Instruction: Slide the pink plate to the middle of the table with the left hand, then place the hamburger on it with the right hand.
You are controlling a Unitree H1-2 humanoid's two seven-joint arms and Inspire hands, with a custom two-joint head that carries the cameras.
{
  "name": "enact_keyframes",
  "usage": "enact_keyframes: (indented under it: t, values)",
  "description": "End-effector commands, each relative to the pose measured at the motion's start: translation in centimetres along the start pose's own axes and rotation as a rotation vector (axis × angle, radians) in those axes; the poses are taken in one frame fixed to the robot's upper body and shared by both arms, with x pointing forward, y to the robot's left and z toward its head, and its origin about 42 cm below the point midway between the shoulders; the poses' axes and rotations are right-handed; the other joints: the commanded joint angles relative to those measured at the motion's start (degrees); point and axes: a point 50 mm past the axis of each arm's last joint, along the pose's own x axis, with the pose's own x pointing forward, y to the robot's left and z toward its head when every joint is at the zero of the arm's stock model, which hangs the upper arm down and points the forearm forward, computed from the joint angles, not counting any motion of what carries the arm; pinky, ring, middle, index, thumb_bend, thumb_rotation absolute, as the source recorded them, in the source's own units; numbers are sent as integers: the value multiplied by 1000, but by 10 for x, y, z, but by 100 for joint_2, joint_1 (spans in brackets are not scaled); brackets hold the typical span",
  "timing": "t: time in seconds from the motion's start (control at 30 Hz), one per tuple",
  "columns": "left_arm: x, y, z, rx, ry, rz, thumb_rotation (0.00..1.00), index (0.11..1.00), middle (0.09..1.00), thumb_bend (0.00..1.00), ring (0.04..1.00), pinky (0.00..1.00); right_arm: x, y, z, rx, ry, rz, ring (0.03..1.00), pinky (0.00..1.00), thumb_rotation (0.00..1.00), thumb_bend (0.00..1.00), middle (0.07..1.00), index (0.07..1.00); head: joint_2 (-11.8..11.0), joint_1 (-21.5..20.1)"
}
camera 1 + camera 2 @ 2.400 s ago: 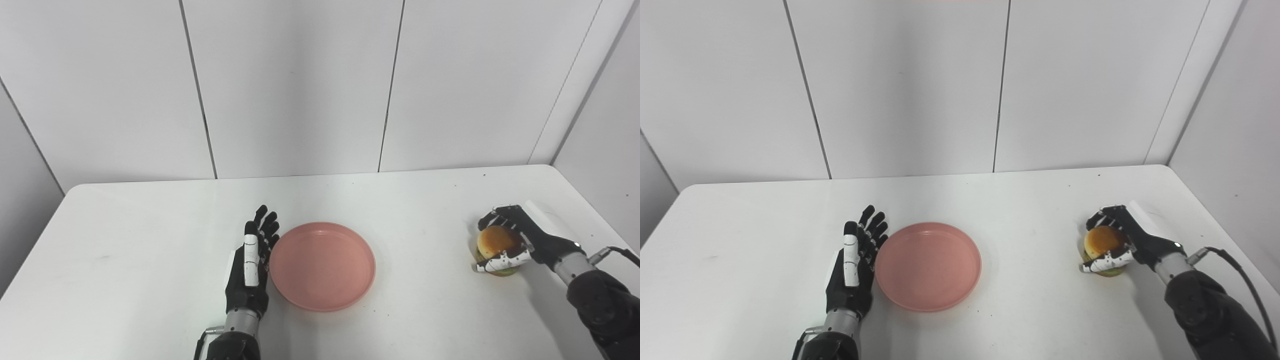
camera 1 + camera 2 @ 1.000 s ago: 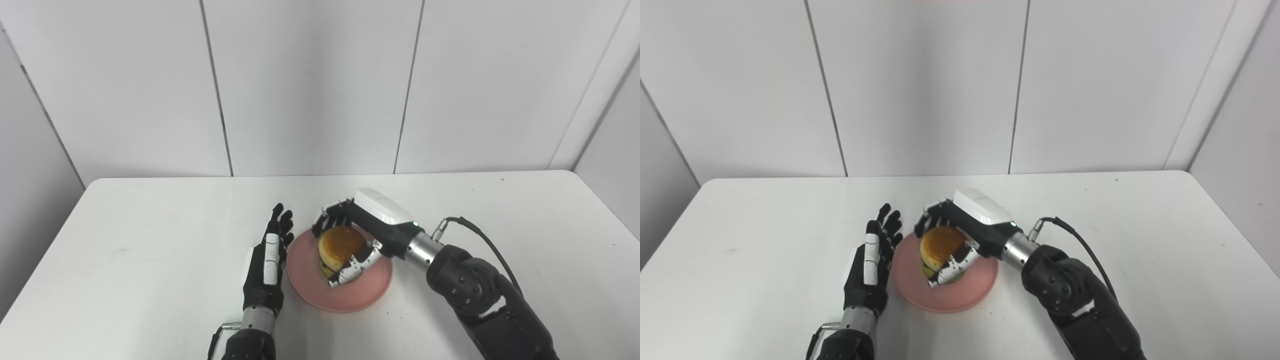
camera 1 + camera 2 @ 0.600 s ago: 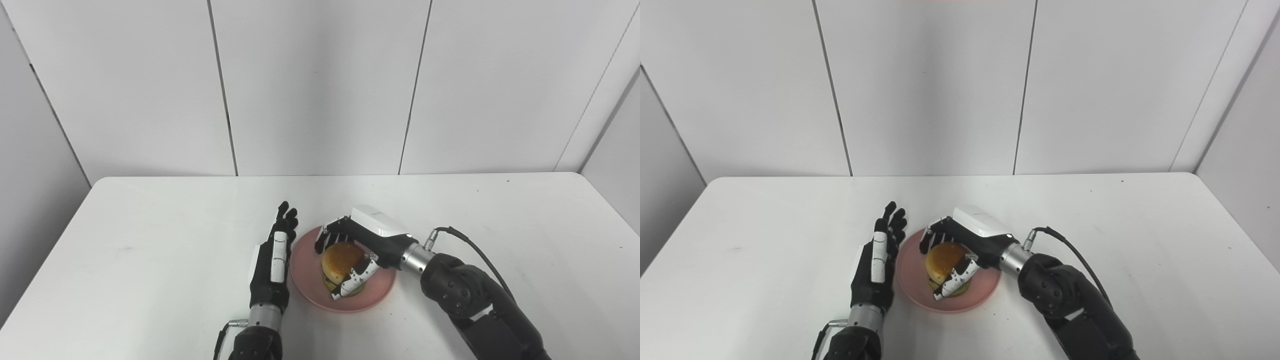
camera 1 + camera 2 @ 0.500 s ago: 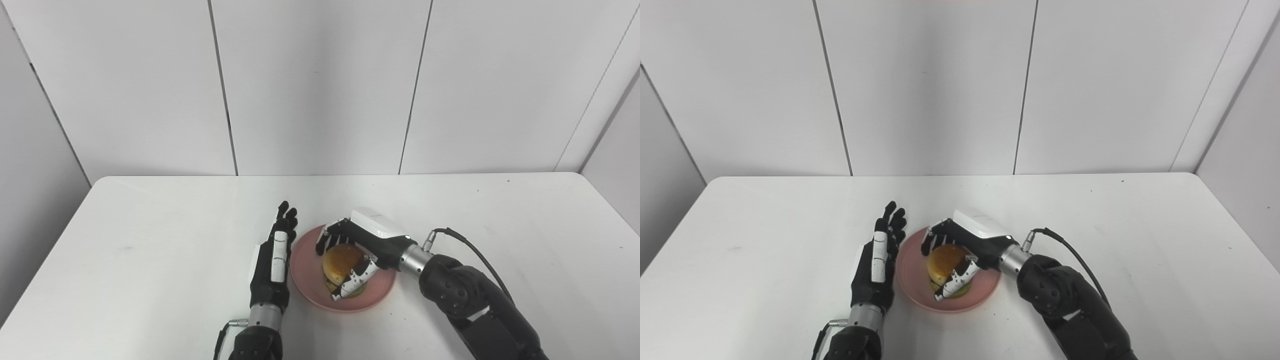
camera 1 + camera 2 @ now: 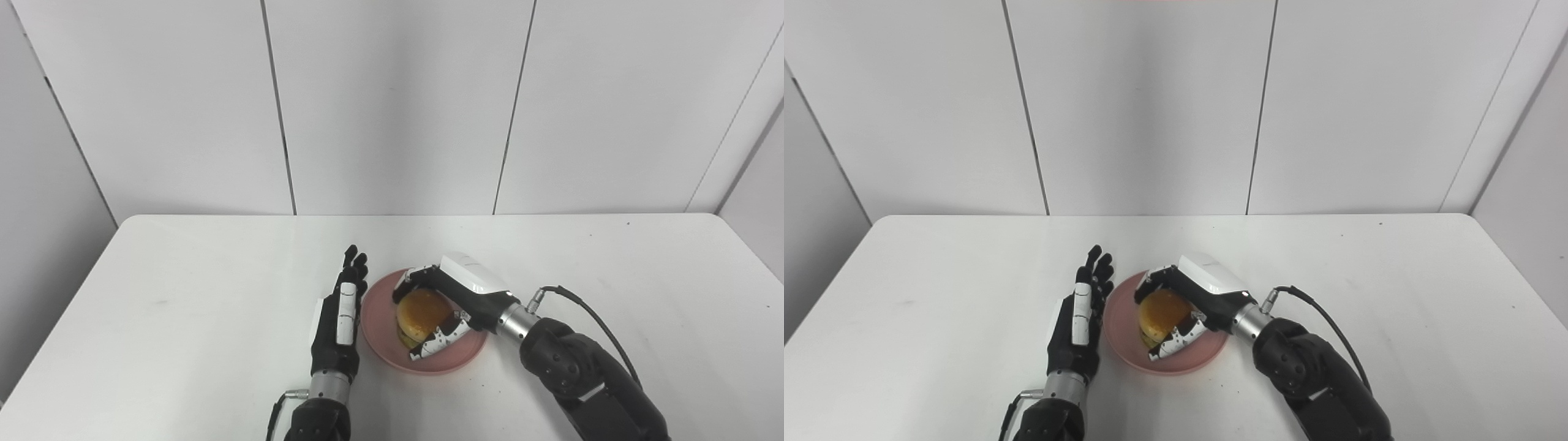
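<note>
Counter (image 5: 184,343), white, seen from the near edge. Nearest, the left hand (image 5: 338,327) rests on its edge and empty, fingers straight, just beside the pink plate's (image 5: 383,349) left rim. The plate sits near the middle, so the slide looks done. On it rests the hamburger (image 5: 418,313), with the right hand (image 5: 450,303) cupped around it, fingers loosening but close to the bun. Only letting go and pulling away appears left. Half a second ago the fingers wrapped tighter; seconds earlier the hamburger stood far right. Beyond, bare wall panels (image 5: 392,104).

Right hand (image 5: 456,306) hides hamburger (image 5: 421,311) right side, grip unclear
</note>
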Motion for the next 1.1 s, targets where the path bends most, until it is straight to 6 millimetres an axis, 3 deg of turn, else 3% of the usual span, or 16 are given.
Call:
enact_keyframes:
  t: [0.0,0.07,0.17,0.3,0.43,0.67,0.87,1.07]
  values:
    - [-17,-8,-23,-26,55,17,1000,954,964,773,978,990,2,-19,13,18,-37,-58,937,827,481,656,957,930,5,9]
    - [-17,-8,-23,-31,58,14,1000,953,961,771,973,985,-1,-19,14,36,-33,-61,957,858,489,658,979,948,2,4]
    - [-16,-7,-23,-23,62,13,1000,957,964,781,977,992,-7,-20,17,82,-16,-67,993,853,401,684,998,960,2,4]
    - [-16,-7,-23,-18,64,20,1000,948,959,790,981,996,-18,-17,20,182,-15,-136,1000,831,405,670,1000,994,-6,8]
    - [-14,-6,-23,-19,65,32,1000,945,955,793,973,988,-29,-8,12,303,-36,-266,1000,928,512,700,1000,1000,-3,-17]
    - [-14,-4,-22,-39,66,43,1000,964,968,802,988,1000,-42,9,5,477,-3,-549,1000,986,738,694,1000,1000,-5,-66]
    - [-13,0,-22,-18,62,35,1000,974,977,802,998,1000,-47,26,-13,657,8,-643,1000,1000,775,638,1000,1000,14,-85]
    - [-12,0,-22,-38,62,52,1000,978,981,796,1000,1000,-53,32,-12,752,29,-660,1000,1000,781,599,1000,1000,-17,-143]
